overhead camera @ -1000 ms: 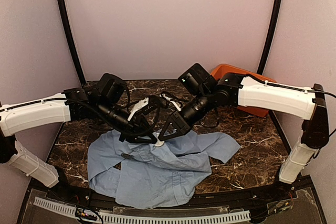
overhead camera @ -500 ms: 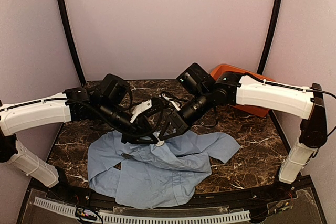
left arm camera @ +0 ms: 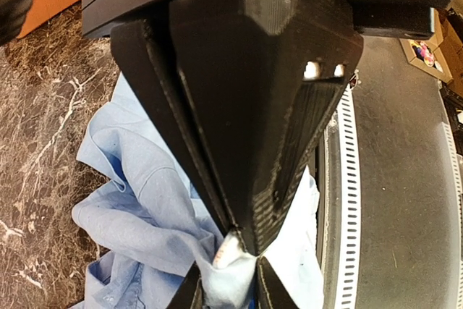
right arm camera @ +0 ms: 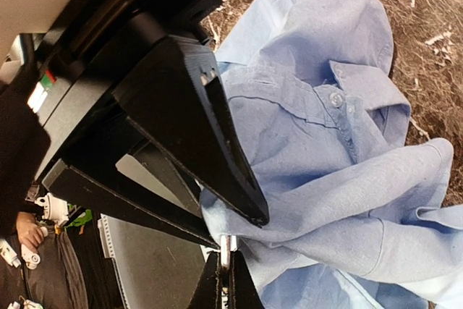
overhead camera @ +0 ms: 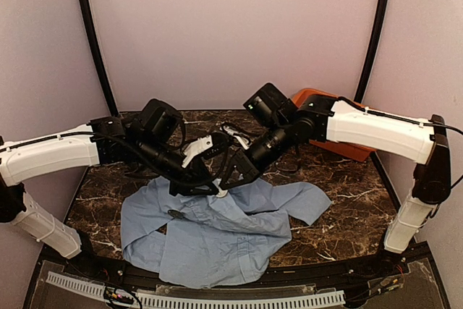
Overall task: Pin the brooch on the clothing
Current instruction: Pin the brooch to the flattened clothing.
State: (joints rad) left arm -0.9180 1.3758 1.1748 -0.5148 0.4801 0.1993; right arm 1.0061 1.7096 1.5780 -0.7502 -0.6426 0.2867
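The light blue shirt (overhead camera: pixel 217 240) lies crumpled on the near half of the marble table. My left gripper (overhead camera: pixel 215 189) holds a raised fold of it near the collar; the pinched cloth (left arm camera: pixel 230 280) bulges between its fingers (left arm camera: pixel 271 291). My right gripper (overhead camera: pixel 223 187) comes in from the right, tip to tip with the left. It is shut on the brooch (right arm camera: pixel 226 246), which shows only as a thin pale sliver seen edge-on and touches the pinched fold. In the right wrist view the left gripper's black fingers (right arm camera: pixel 195 121) cover the shirt (right arm camera: pixel 325 150) at upper left.
An orange-red thing (overhead camera: pixel 325 106) sits at the back right corner. Black cables (overhead camera: pixel 239 135) lie behind the grippers. A white perforated strip (overhead camera: pixel 195 298) runs along the front edge. Bare marble (overhead camera: pixel 347 179) shows right of the shirt.
Both arms have crept slightly toward the back, the right elbow shifting left. The gripper tips stay together at the raised fold, both grips unchanged.
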